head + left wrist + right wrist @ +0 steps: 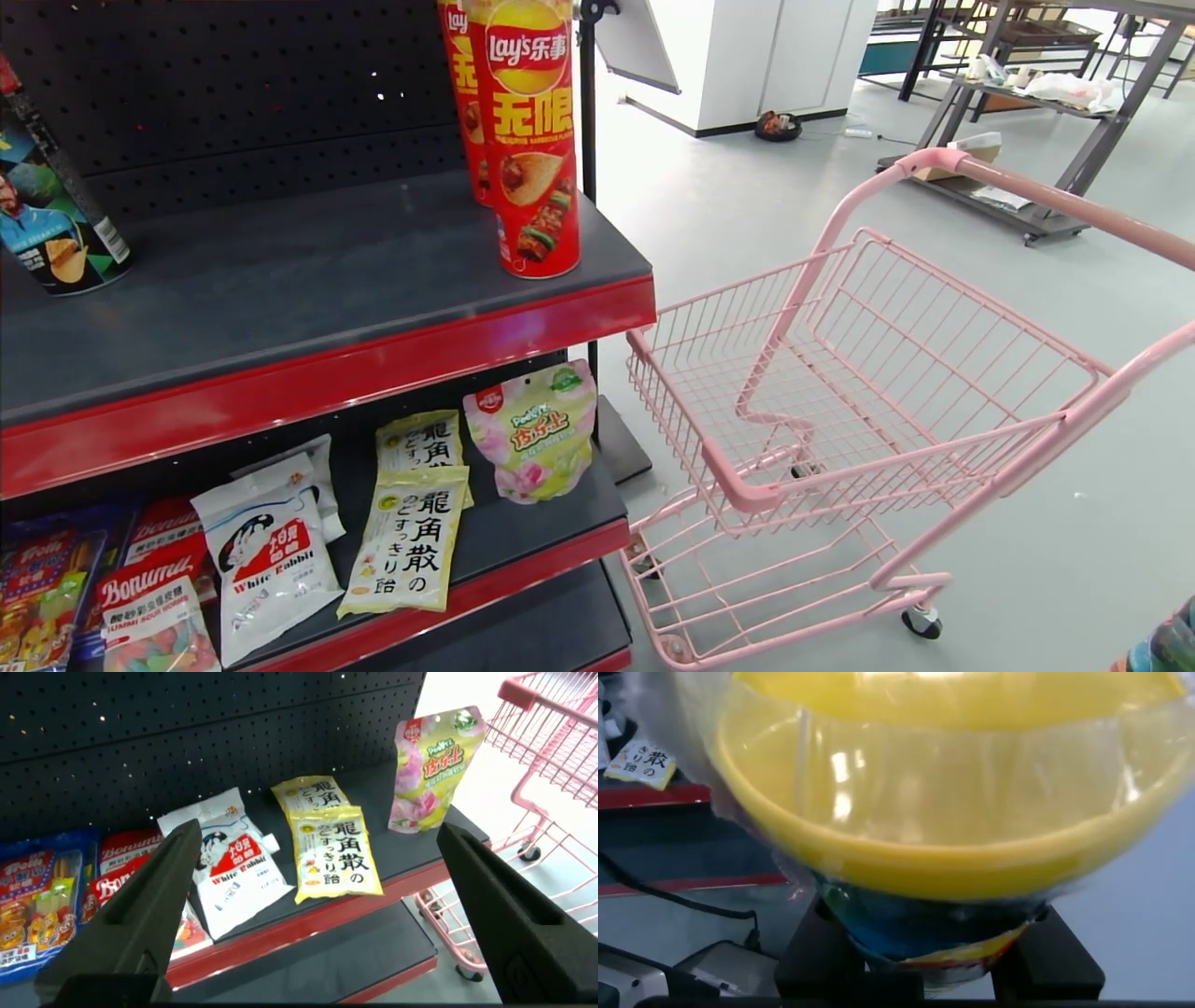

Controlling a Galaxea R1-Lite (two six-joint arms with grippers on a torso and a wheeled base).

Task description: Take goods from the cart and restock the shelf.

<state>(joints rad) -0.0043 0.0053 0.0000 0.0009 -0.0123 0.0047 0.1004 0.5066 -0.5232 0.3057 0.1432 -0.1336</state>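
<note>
Restocking stands at the carry step: the right hand is closed on a can with a yellow lid and a blue body. Its black fingers press either side of the body, just below the lid. The pink cart stands beside the shelf with bare wire showing in its basket, so this may be the last item. The left hand hangs wide open and holds nothing, in front of the lower shelf, where the yellow bags, a white bag and a pink pouch lie. On the upper shelf, red cans stand at the right end and a dark can at the left, with open board between them. That gap looks like the place for this one. The next move calls for carrying the can upright over the red front lip, setting it down flat well apart from the red cans so none tips, then opening the fingers.
</note>
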